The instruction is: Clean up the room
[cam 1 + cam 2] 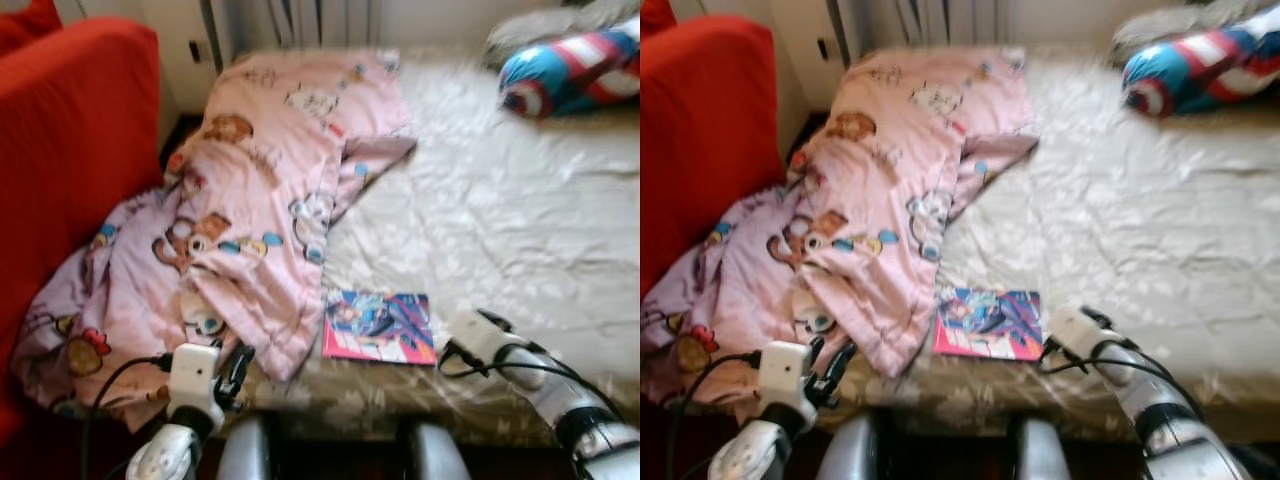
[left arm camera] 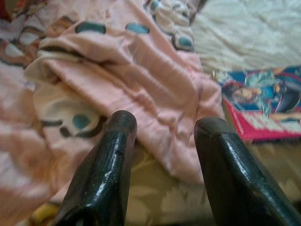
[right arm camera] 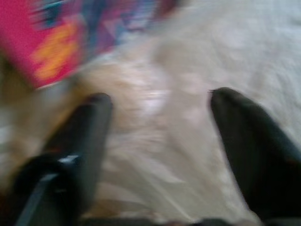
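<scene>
Left eye view: a bed (image 1: 520, 200) with a crumpled cream sheet carries a pink cartoon-print blanket (image 1: 250, 200), heaped along the bed's left side and spilling over the left near corner toward a red sofa (image 1: 70, 150) that stands just beside it. A colourful comic book (image 1: 378, 326) lies flat at the bed's near edge, touching the blanket's hem on its left side. At the far right corner rests a blue, red and white striped cushion (image 1: 570, 70). The left gripper (image 2: 162, 129) hovers at the near edge by the blanket's lower fold, its jaws spread apart and holding nothing; in the left wrist view the blanket's hem lies just beyond the two black fingers (image 2: 106, 165), with the comic book off to one side. The right gripper (image 3: 157, 101) hangs over the bare sheet just beside the comic book's right edge, jaws wide apart and empty, the picture blurred.
</scene>
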### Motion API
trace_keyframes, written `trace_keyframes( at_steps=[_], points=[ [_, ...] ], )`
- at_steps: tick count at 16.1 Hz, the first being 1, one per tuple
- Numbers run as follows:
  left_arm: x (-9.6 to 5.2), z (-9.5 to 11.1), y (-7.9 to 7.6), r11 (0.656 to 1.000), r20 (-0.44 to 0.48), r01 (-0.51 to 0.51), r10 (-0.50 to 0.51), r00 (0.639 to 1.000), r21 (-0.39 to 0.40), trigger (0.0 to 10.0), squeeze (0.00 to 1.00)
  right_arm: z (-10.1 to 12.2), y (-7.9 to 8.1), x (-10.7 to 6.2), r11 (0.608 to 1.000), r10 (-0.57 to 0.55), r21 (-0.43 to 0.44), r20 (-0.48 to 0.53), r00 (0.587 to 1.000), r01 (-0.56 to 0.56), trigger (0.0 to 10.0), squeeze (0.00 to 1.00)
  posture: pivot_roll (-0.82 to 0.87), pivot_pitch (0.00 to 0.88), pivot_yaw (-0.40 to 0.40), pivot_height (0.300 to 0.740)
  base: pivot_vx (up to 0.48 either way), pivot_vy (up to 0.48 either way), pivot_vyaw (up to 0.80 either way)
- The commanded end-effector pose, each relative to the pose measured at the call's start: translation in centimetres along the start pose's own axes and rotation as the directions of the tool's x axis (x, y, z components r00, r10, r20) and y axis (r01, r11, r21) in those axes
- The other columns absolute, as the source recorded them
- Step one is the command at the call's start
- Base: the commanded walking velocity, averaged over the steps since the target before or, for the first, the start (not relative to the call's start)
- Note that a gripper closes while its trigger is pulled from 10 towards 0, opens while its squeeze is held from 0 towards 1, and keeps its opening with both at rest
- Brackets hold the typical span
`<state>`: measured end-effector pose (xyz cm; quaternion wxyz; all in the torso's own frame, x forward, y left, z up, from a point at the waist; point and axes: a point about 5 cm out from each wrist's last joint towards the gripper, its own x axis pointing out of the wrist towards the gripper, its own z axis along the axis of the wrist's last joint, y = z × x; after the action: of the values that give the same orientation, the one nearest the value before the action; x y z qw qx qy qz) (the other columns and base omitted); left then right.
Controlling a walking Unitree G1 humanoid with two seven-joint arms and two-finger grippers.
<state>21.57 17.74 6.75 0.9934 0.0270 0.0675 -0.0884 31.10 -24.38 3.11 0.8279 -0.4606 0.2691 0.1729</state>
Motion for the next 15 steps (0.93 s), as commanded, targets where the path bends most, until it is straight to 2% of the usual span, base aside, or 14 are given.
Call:
trace_keyframes(
  at_steps=[1, 2, 3, 5, 8, 9, 11, 12, 13, 15],
  points=[
    [-0.5, 0.3, 0.2, 1.0, -0.008, -0.004, 0.004, 1.0, 0.003, 10.0, 0.0, -0.5, -0.2, -0.1, 0.999, 0.017, -0.042, -0.024, 1.0, -0.018, 10.0, 0.0, 0.1, 0.245, 0.056, 0.605, 0.0, 0.0, 0.0],
    [-1.3, 0.5, 0.3, 1.0, -0.02, -0.008, 0.008, 1.0, 0.003, 10.0, 0.0, -0.3, -0.4, -0.1, 1.0, 0.028, -0.012, -0.014, 1.0, -0.028, 10.0, 0.0, 0.1, 0.266, 0.06, 0.605, 0.0, 0.0, 0.0],
    [-1.6, 0.5, 0.1, 1.0, -0.034, -0.006, 0.006, 0.999, -0.001, 10.0, 0.0, -0.3, -0.5, -0.1, 0.999, 0.029, -0.027, -0.023, 0.999, -0.029, 10.0, 0.0, 0.12, 0.283, 0.062, 0.605, 0.0, 0.0, 0.0],
    [-1.7, 0.8, 0.2, 1.0, -0.04, -0.012, 0.012, 0.999, -0.002, 10.0, 0.0, -0.4, -0.8, -0.1, 0.999, 0.009, -0.047, -0.033, 0.999, -0.011, 10.0, 0.0, 0.13, 0.302, 0.07, 0.605, 0.0, 0.0, 0.0],
    [-2.1, 1.1, 0.1, 1.0, -0.053, -0.008, 0.008, 0.999, 0.0, 10.0, 0.0, -0.1, -2.1, -0.1, 0.999, -0.043, -0.013, -0.036, 0.998, 0.043, 10.0, 0.0, 0.13, 0.324, 0.077, 0.605, 0.0, 0.0, 0.0],
    [-2.4, 1.1, 0.3, 1.0, -0.067, -0.014, 0.014, 0.998, 0.003, 10.0, 0.0, 0.2, -2.6, -0.1, 0.996, -0.076, -0.051, -0.023, 0.997, 0.075, 10.0, 0.0, 0.14, 0.333, 0.078, 0.605, 0.0, 0.0, 0.0],
    [-2.6, 1.0, 0.3, 1.0, -0.076, -0.017, 0.018, 0.997, 0.003, 10.0, 0.0, 0.5, -2.9, -0.1, 0.995, -0.091, -0.052, -0.012, 0.996, 0.09, 10.0, 0.0, 0.14, 0.333, 0.078, 0.605, 0.0, 0.0, 0.0],
    [-2.8, 1.0, 0.2, 1.0, -0.081, -0.018, 0.018, 0.997, 0.002, 10.0, 0.0, 0.7, -2.9, 0.0, 0.994, -0.09, -0.057, -0.009, 0.996, 0.089, 2.9, 0.0, 0.14, 0.338, 0.076, 0.605, 0.0, 0.0, 0.0],
    [-2.8, 1.0, 0.1, 1.0, -0.084, -0.018, 0.018, 0.996, 0.002, 10.0, 0.0, 0.7, -2.7, 0.0, 0.994, -0.079, -0.075, -0.017, 0.997, 0.078, 0.0, 0.0, 0.14, 0.337, 0.075, 0.605, 0.0, 0.0, 0.0],
    [-2.8, 1.1, -0.2, 1.0, -0.087, -0.008, 0.009, 0.996, 0.003, 10.0, 0.0, 0.6, -2.4, 0.1, 0.994, -0.073, -0.078, -0.024, 0.997, 0.071, 0.0, 0.0, 0.15, 0.335, 0.075, 0.605, 0.0, 0.0, 0.0]
  ],
)
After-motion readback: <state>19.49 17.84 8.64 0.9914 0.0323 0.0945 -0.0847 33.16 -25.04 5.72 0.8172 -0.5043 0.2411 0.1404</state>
